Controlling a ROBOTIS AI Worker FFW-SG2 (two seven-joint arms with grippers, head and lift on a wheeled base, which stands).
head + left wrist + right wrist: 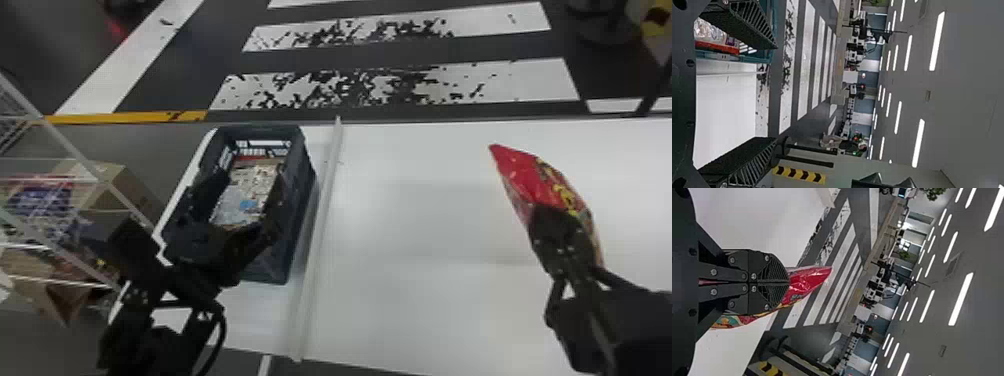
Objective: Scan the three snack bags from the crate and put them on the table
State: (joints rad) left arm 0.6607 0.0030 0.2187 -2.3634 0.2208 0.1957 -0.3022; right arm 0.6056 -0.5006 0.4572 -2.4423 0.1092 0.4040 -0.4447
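Note:
In the head view my left gripper (250,220) stands open over the near part of the dark crate (305,200), its two fingers spread above the packed contents (250,187). The left wrist view has my left gripper (738,94) with fingers wide apart and the crate (756,58) beside one of them. On the right, my right gripper (555,215) is shut on a red snack bag (520,172), held over the right part of the white table. My right gripper (788,282) has its fingers together on the red bag (809,280) in the right wrist view.
The white table (410,225) reaches from the crate to the right edge. A pale raised strip (320,240) runs along it just right of the crate. At the left stands a clear-sided rack (75,170) with boxes and packets behind it.

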